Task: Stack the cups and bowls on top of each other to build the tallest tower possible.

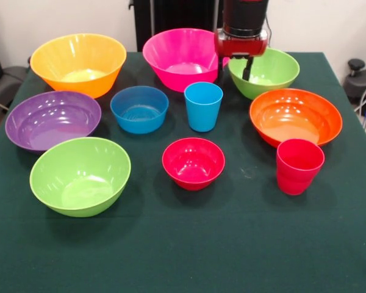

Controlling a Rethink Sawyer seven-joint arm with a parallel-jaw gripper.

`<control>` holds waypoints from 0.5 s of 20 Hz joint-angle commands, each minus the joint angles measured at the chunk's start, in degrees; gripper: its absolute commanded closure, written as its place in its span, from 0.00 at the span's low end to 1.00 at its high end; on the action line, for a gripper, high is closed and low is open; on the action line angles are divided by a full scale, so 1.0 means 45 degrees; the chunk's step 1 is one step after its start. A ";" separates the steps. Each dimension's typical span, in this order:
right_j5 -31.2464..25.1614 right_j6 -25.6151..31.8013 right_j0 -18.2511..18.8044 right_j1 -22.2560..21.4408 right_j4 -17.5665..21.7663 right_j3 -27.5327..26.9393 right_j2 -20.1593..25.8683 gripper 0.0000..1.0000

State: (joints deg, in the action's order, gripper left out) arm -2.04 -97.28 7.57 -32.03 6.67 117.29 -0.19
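Note:
Nothing is stacked; every piece stands alone on the dark green table (232, 244). The light blue cup (203, 106) is at the centre, and the red-pink cup (299, 166) is at the front right. Around them sit the bowls: yellow-orange (78, 62), pink (180, 58), a lime green one at the back (269, 74), orange (296, 116), purple (52, 119), blue (139, 108), a second lime green one at the front (79, 176) and a small red one (193, 162). My gripper (235, 70) hangs open and empty astride the left rim of the back green bowl, just behind the blue cup.
The table's front strip holds no objects. Cables and dark equipment lie off the table at both side edges. The bowls stand close together along the back row.

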 commanded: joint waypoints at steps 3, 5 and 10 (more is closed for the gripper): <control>-0.1788 -0.1058 0.0243 -0.0257 -0.0105 -0.0819 0.1614 0.00; -0.2116 -0.1190 0.0152 -0.0458 -0.0300 -0.0793 0.1706 0.00; -0.3002 -0.1394 0.0076 -0.0920 -0.0666 -0.0742 0.1836 0.00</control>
State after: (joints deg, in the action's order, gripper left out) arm -6.51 -97.28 8.34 -33.75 6.48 117.30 1.72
